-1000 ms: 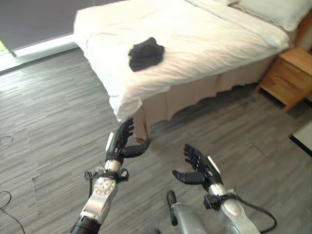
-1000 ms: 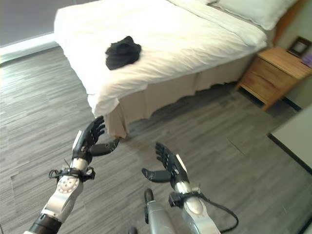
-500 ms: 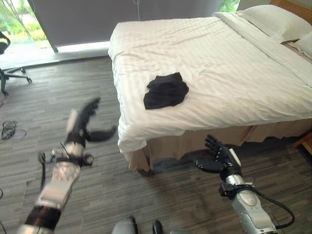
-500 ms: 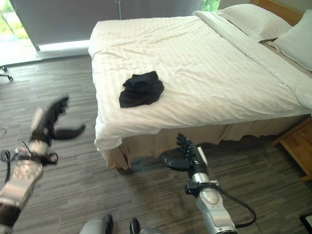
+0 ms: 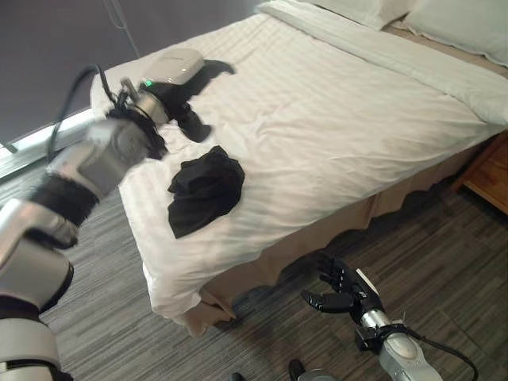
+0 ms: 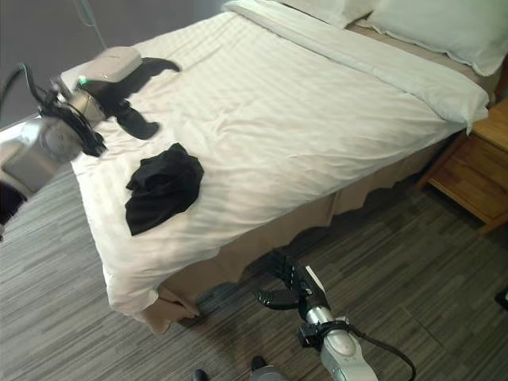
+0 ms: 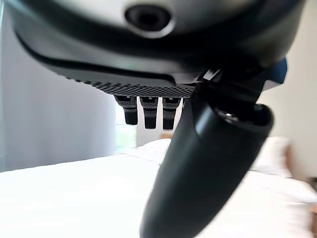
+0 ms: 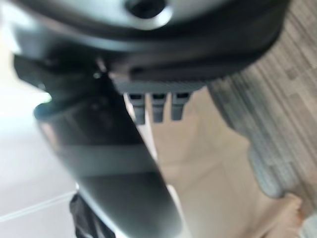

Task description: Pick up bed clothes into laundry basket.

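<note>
Bare sheet rings the black garment [image 5: 205,190] on the bed [image 5: 341,119]; the left hand [image 5: 186,95] hovers just beyond it, pillows [image 6: 429,28] far right.

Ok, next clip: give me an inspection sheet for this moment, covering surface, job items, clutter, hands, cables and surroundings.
Surface: white bed, sheet rumpled, beige skirt below.
Job items: black garment crumpled near the bed's foot corner; no laundry basket seen.
Clutter: nothing seen.
Hands: left hand open above the bed, beyond the garment, not touching it; right hand open, low over the floor beside the bed.
Cables: black cables along both arms.
Surroundings: grey plank floor, wooden nightstand, pillows.
</note>
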### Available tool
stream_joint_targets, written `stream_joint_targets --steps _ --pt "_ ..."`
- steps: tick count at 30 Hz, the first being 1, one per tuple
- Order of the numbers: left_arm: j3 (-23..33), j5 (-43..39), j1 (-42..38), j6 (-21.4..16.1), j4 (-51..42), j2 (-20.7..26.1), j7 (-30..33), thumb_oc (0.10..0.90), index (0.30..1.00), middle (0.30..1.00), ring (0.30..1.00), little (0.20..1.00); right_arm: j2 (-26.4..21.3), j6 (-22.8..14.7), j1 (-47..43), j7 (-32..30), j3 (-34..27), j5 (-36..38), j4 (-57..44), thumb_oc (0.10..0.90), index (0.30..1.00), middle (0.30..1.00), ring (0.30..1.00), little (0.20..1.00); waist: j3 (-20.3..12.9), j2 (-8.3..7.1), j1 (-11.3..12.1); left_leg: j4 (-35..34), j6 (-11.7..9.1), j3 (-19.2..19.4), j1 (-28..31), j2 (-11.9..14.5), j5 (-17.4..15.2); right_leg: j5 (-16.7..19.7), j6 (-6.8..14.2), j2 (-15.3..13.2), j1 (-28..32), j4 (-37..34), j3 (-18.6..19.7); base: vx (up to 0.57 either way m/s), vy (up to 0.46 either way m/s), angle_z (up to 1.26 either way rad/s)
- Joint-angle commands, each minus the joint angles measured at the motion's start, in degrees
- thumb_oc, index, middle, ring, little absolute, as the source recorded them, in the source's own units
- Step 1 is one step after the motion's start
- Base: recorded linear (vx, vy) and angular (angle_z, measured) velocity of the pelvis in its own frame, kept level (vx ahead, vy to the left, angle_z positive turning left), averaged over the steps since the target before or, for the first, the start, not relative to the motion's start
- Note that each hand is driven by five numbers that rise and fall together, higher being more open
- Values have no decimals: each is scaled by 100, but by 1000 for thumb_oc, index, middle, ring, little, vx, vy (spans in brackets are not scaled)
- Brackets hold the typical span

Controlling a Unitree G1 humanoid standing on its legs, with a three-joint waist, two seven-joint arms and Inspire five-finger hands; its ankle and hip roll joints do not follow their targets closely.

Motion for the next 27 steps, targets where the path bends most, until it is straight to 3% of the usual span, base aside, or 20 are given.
stream_joint_targets --steps 1,7,13,17,27 --pt "499 243 -319 117 615 116 253 800 900 900 900 900 40 -424 -48 202 -109 89 -317 800 900 900 900 900 -462 -49 188 125 -118 54 100 -190 -1200 -427 790 -204 -223 40 343 0 0 0" --pt "308 423 -601 217 1266 59 150 800 900 900 900 900 79 -397 -76 251 22 200 -250 800 900 900 900 900 -391 -4 170 96 -111 112 90 -204 -1197 -410 807 -190 -275 42 369 6 -2 6" --pt "633 203 125 129 943 302 -28 800 900 900 900 900 80 -405 -39 342 158 181 -220 800 900 900 900 900 -329 -8 218 93 -108 129 85 -192 -1209 -401 799 -191 -288 9 396 -1 -7 12" --pt "949 -143 886 -143 219 337 -180 800 900 900 900 900 96 -470 -15 358 192 196 -202 800 900 900 900 900 -280 -24 204 93 -116 152 71 -180 -1207 -394 786 -181 -299 0 407 -11 -7 3" --pt "1268 -87 1567 -87 596 -743 -76 800 900 900 900 900 29 -498 -103 299 396 151 -172 800 900 900 900 900 -54 -25 28 81 -140 264 -16 -156 -1191 -375 756 -138 -455 25 509 -16 1 -3"
